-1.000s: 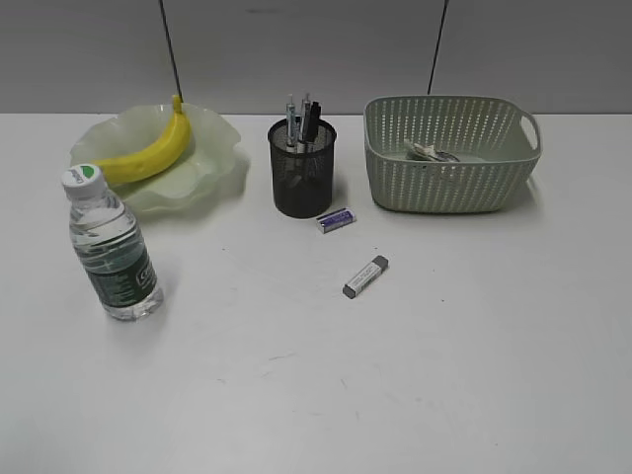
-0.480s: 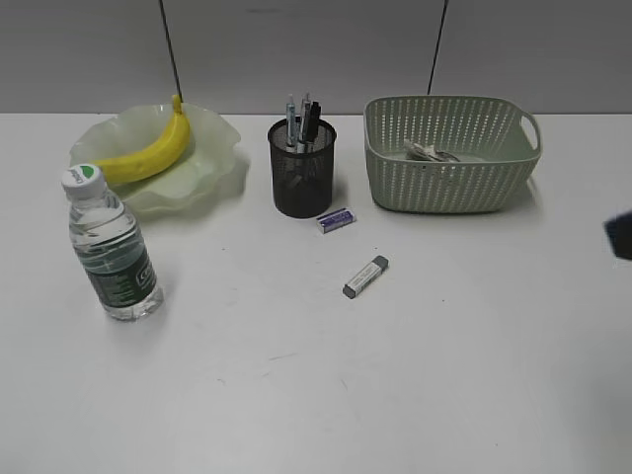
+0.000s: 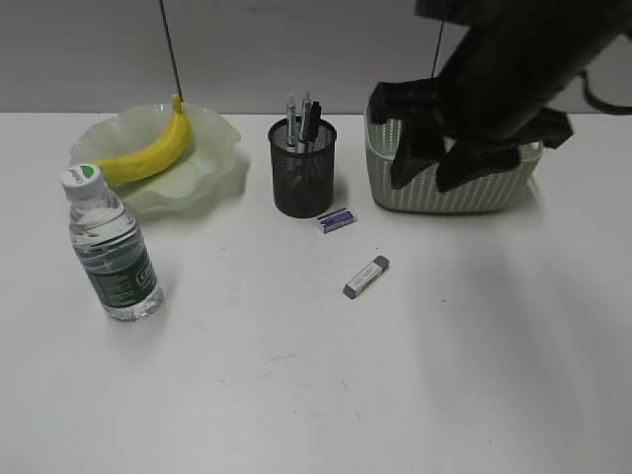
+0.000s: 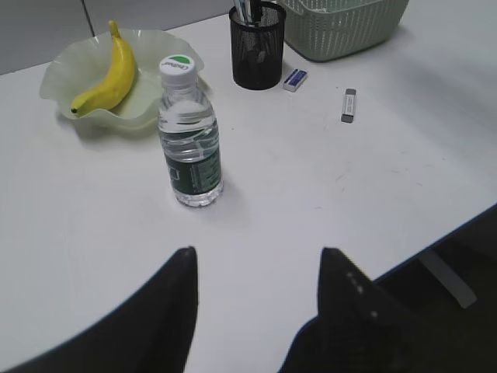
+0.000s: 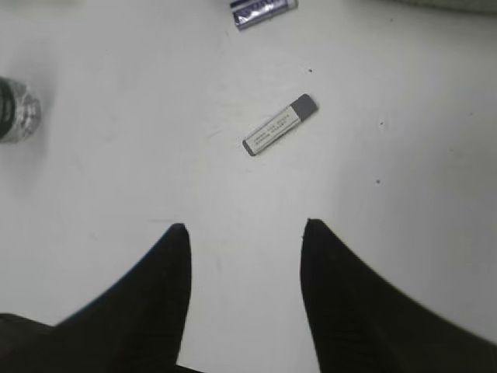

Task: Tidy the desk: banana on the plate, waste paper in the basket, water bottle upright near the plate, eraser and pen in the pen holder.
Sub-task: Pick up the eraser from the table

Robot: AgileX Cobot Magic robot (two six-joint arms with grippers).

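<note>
Right pincer (image 3: 436,168) over bare desk, grey eraser (image 3: 365,276) flat

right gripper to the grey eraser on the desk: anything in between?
Nothing visible. The right gripper is open above bare desk, and the grey eraser lies flat ahead of its fingertips. The small blue eraser lies farther off, beyond it.

Matte black all over: bulky right arm (image 3: 513,69), blunt tapered fingers (image 5: 345,311), thin dark cable (image 3: 170,44) behind.
</note>
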